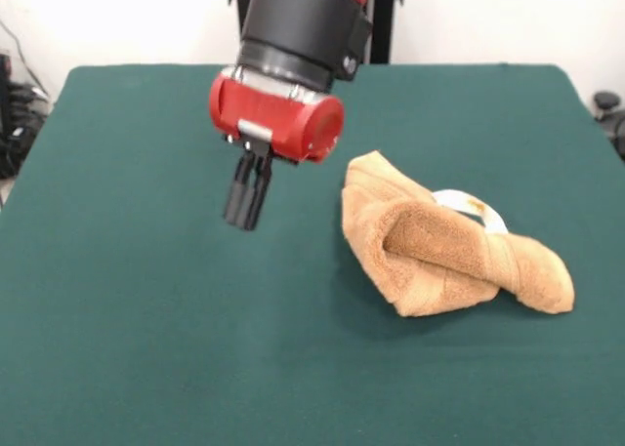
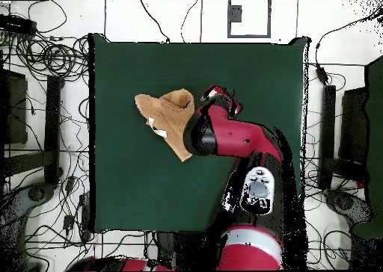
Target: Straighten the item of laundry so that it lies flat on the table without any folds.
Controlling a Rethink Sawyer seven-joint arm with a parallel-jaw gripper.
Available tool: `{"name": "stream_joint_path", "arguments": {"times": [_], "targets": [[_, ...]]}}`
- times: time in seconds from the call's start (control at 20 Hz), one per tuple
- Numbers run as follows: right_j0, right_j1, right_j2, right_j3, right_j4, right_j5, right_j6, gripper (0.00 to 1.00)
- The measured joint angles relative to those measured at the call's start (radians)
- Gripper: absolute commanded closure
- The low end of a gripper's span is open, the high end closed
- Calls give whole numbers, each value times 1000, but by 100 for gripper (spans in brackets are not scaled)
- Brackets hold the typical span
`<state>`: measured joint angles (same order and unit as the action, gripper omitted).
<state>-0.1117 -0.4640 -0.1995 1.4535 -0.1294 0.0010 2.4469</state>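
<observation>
The item of laundry [image 1: 439, 246], a tan-orange terry towel, lies crumpled and twisted into a thick roll on the green table [image 1: 146, 348], right of centre in the front view. A white tag [image 1: 474, 210] shows at its back. In the overhead view the towel [image 2: 168, 116] sits left of the arm. My gripper [image 1: 246, 217] hangs above the table to the left of the towel in the front view, apart from it. Its two black fingers [image 1: 237, 194] are pressed together, shut and holding nothing. The red wrist hides the gripper [image 2: 221, 97] partly in the overhead view.
The red and black arm [image 2: 239, 142] reaches over the table from its pedestal. Cables [image 2: 45, 60] and equipment lie on the floor around the table edges. A dark object [image 1: 610, 109] stands past the table's right edge in the front view.
</observation>
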Motion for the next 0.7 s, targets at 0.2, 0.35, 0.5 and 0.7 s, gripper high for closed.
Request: {"name": "stream_joint_path", "arguments": {"times": [0.2, 0.35, 0.5, 0.7], "targets": [[-203, -12, 230, 70, 0, 0, 0, 100], [-304, -1, 333, 111, 0, 0, 0, 0], [-366, 3, 404, 140, 0, 0, 0, 0], [-474, 30, 551, 186, 1, 0, 0, 0]]}}
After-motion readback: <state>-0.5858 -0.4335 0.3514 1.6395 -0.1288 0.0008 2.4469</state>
